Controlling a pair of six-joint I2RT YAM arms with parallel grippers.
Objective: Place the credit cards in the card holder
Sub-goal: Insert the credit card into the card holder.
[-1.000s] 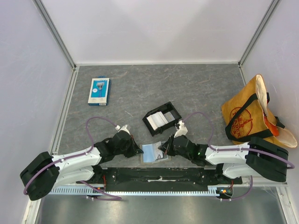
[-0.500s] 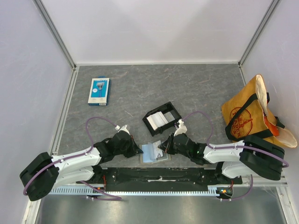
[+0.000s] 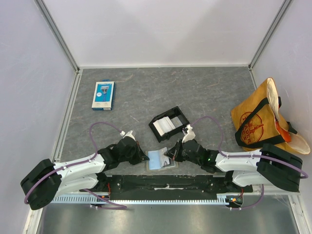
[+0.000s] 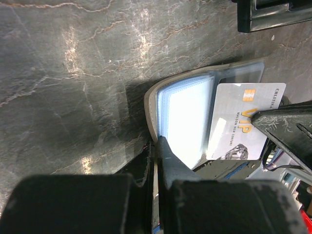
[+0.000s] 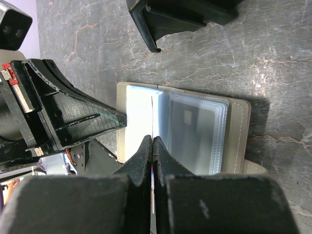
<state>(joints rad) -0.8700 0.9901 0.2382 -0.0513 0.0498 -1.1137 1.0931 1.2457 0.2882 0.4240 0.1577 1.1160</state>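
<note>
The card holder (image 3: 157, 161) lies open near the table's front edge, its clear pockets up. My left gripper (image 3: 145, 157) is shut on the holder's left cover edge (image 4: 152, 114) and pins it. My right gripper (image 3: 168, 157) is shut on a white VIP credit card (image 4: 234, 122), which stands on edge over the holder's middle fold; it shows edge-on in the right wrist view (image 5: 152, 114). A dark card (image 5: 192, 129) sits in the holder's right-hand pocket. More white cards (image 3: 165, 125) lie in a black tray (image 3: 179, 116).
A blue-and-white retail pack (image 3: 103, 95) lies at the far left. A yellow tote bag (image 3: 263, 119) stands at the right edge. The black tray sits just behind the holder, close to both wrists.
My right gripper with the card has shifted slightly over the holder. My left gripper has stayed clamped on the holder's edge.
</note>
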